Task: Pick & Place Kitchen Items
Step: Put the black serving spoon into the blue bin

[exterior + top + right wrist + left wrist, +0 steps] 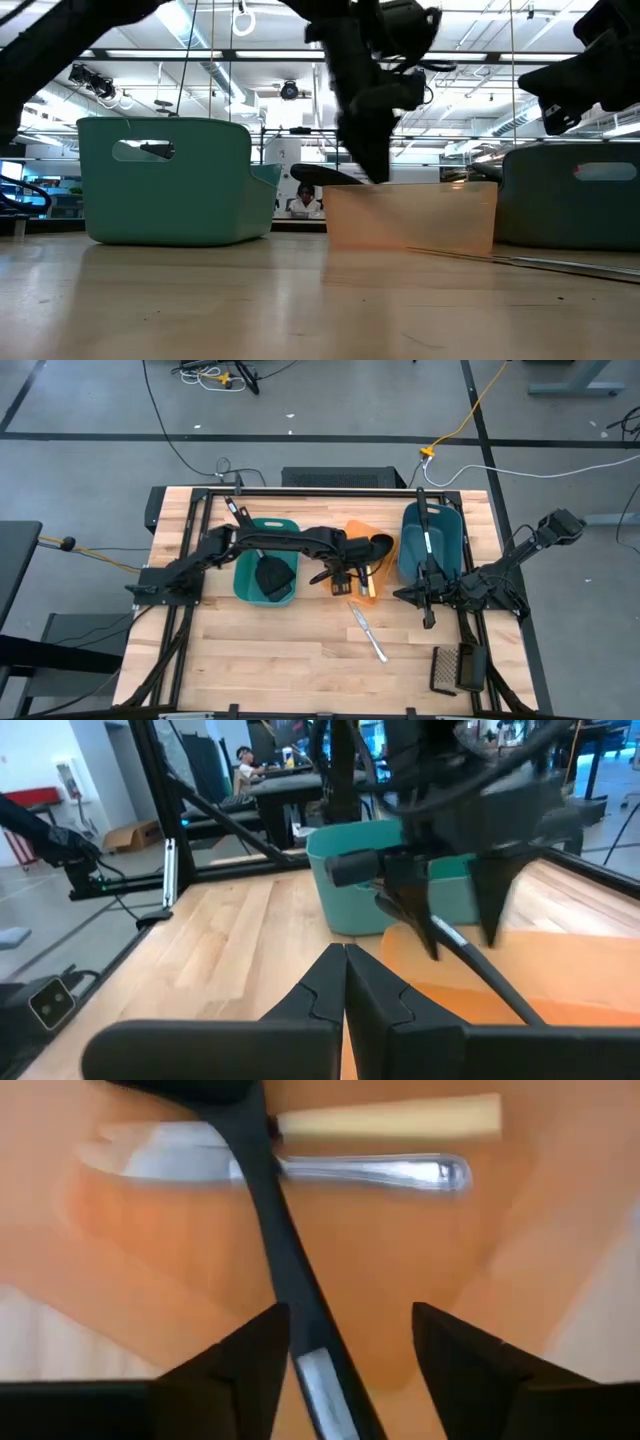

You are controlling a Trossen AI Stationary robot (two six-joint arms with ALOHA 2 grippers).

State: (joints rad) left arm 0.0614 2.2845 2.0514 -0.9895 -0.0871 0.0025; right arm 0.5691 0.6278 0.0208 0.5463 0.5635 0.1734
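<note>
Over the orange bin, the left gripper stands with fingers spread around a black ladle's handle, not clamping. The right gripper waits pinched closed, empty.

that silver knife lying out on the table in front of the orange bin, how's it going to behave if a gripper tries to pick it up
The silver knife looks thin and lies flat on the wood, so fingers may struggle to get under it. Its polished metal probably slips. It seems rigid and light, likelier to slide or pivot than roll.
</note>
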